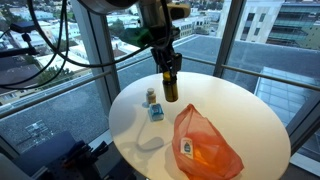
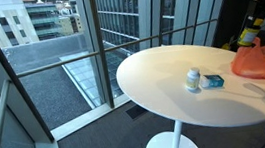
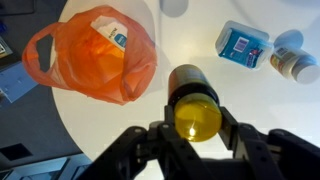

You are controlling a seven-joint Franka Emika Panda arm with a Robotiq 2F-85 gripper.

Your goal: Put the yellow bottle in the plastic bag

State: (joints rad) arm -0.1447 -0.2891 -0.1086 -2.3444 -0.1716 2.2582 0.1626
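My gripper is shut on the bottle, a dark-bodied bottle with a yellow top end, held above the white round table. In an exterior view the bottle hangs upright from the gripper over the table's far middle. The orange plastic bag lies on the table's near side with a white packet inside; in the wrist view the orange bag is up and to the left of the bottle. In an exterior view the bag sits at the right edge; the gripper is barely visible there.
A small white jar and a blue-and-white packet lie left of the bottle; they also show in the wrist view as the jar and the packet. A shadow lies near the table's edge. Glass windows surround the table.
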